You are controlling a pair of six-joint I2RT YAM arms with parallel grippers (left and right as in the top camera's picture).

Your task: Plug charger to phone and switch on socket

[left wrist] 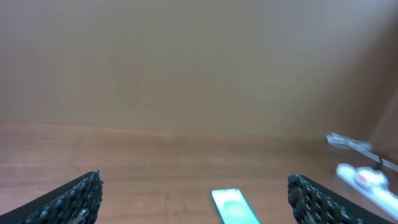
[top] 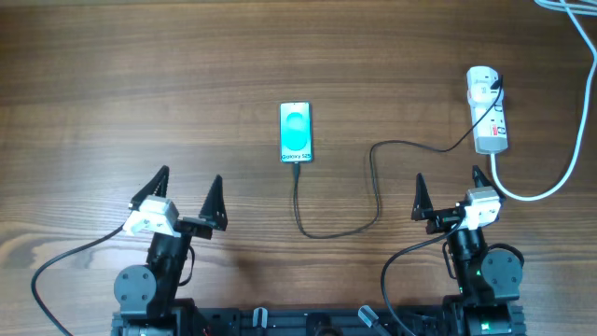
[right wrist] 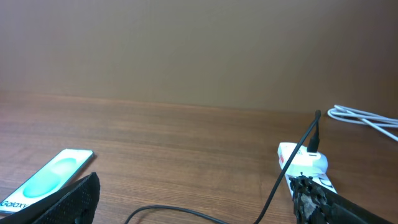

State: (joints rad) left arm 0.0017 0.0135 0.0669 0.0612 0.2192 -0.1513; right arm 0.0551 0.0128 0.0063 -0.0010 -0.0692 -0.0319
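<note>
Both the left gripper (top: 190,175) and right gripper (top: 448,175) (jaws apart) sit short of the phone (top: 296,133).

A phone (right wrist: 50,177) lies flat on the wooden table (right wrist: 186,134) at lower left, its turquoise screen facing up. The thin black charger (right wrist: 284,174) cable rises to a white socket (right wrist: 303,163) at right, its plug seated there. The right gripper (right wrist: 194,186) frames the bottom edge, fingers (right wrist: 74,202) spread wide.

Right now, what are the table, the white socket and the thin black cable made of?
The table looks like wood or wood-look laminate: brown grain lines, matte. The socket seems smooth white plastic with a rounded end. The charger cable seems black plastic or rubber, since it lies in loose curves.
</note>
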